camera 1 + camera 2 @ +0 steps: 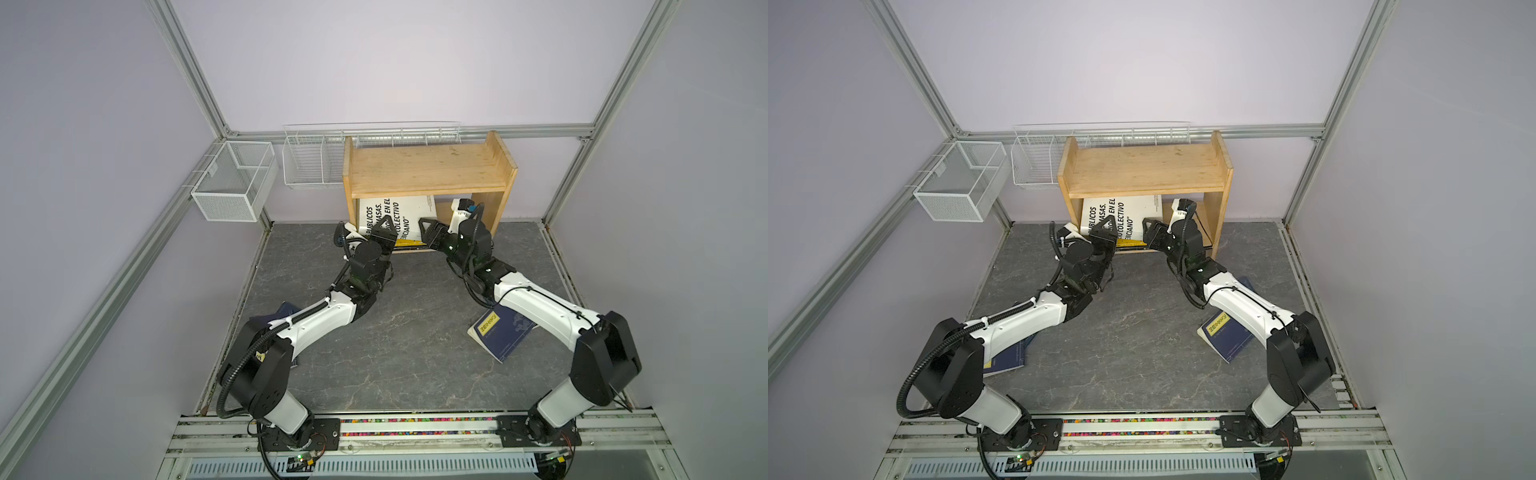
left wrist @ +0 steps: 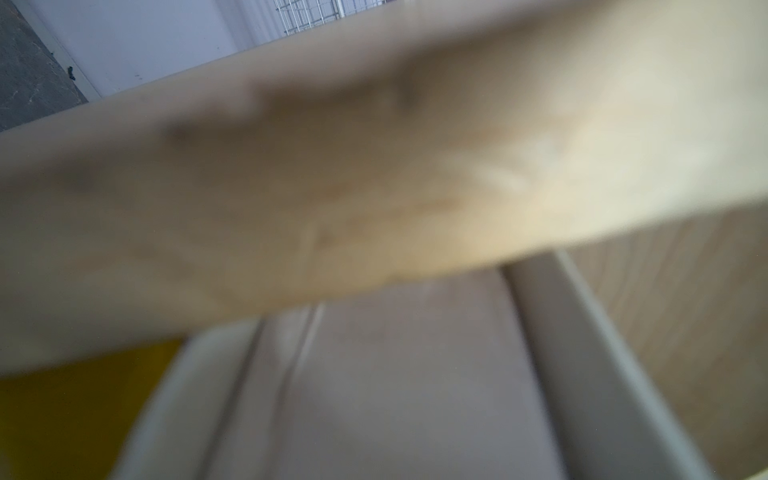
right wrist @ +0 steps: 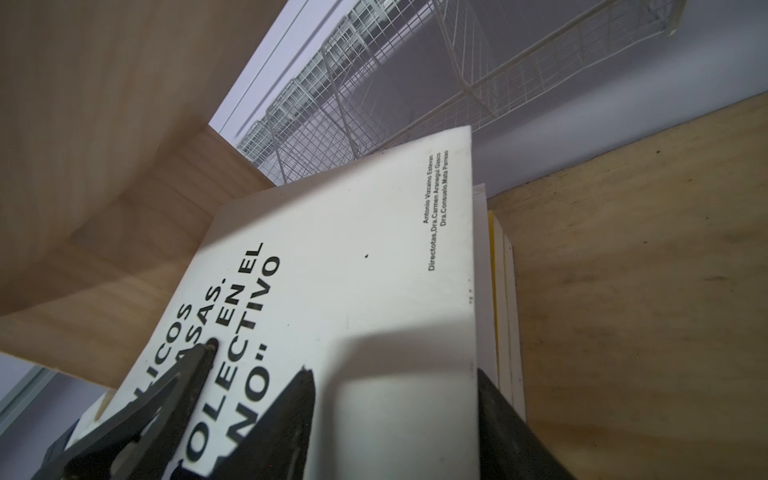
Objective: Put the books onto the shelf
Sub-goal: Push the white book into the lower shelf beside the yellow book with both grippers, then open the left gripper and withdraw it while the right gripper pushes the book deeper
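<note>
Pine shelf [image 1: 428,168] stands at the back of the grey surface [image 1: 395,340], against the wall. Its lower tier holds a flat stack. On top lies the thick white book [image 1: 409,212] with black lettering, cover up, its near end poking out past the front of the shelf. A yellow book [image 1: 409,242] shows as a strip under it, and the right wrist view shows another pale page edge below that. The left gripper [image 1: 387,224] is at the near end of the white book with one finger lying on the cover. Its other finger is hidden and the left wrist view is blurred, so I cannot tell whether it grips. The right gripper [image 1: 424,226] reaches into the lower tier at the stack's right side. Its fingers [image 3: 286,424] stand apart, one on the white cover and one down beside the page edges. I cannot tell whether they pinch the book. Two navy books are off the shelf, flat on the surface and well apart. One [image 1: 505,332], with a yellow label, lies partly under the right arm, and the other [image 1: 1005,361] partly under the left arm. A white mesh basket [image 1: 232,187] hangs on the left frame. A white wire basket [image 1: 311,166] hangs on the back wall just beside the shelf, with a long wire rack [image 1: 374,133] running behind the shelf's top.
</note>
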You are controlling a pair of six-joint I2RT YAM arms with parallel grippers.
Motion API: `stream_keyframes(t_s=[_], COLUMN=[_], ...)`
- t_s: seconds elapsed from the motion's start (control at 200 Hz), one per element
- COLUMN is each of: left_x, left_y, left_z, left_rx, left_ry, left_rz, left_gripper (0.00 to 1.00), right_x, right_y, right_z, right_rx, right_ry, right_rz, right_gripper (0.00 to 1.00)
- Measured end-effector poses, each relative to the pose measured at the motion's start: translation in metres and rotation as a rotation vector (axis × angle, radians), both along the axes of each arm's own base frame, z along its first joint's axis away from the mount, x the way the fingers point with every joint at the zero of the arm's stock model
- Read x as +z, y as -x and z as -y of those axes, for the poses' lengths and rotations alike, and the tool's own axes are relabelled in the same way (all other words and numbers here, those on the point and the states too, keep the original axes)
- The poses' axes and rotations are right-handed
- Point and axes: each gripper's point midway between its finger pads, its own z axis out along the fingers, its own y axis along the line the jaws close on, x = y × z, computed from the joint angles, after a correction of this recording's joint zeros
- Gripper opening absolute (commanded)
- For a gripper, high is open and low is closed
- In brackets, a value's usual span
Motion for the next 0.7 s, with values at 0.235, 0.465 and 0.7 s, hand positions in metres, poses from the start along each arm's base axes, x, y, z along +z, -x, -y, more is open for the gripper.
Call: stream_keyframes(t_s=[0.235,0.465,0.7], left_x=[0.009,0.000,-0.008], left_y=[-0.006,-0.006,0.004], left_z=[-0.006,-0.001,-0.008], left_rx=[0.019,-0.003,-0.044], left_ry=[0.018,-0.010,-0.056], left_rz=[0.003,-0.054,-0.135], left_gripper=[0.73,0.88,1.00], right_x=[-0.004,-0.006,-0.007], right_y=[-0.006,-0.012,-0.013], right_z=[-0.002,-0.001,0.000], right_rx=[0.000,-0.010,-0.017], right_ry=[-0.001,-0.007,-0.012], right_rz=[-0.009,-0.016,-0.020], right_gripper=[0.56,0.53,0.52])
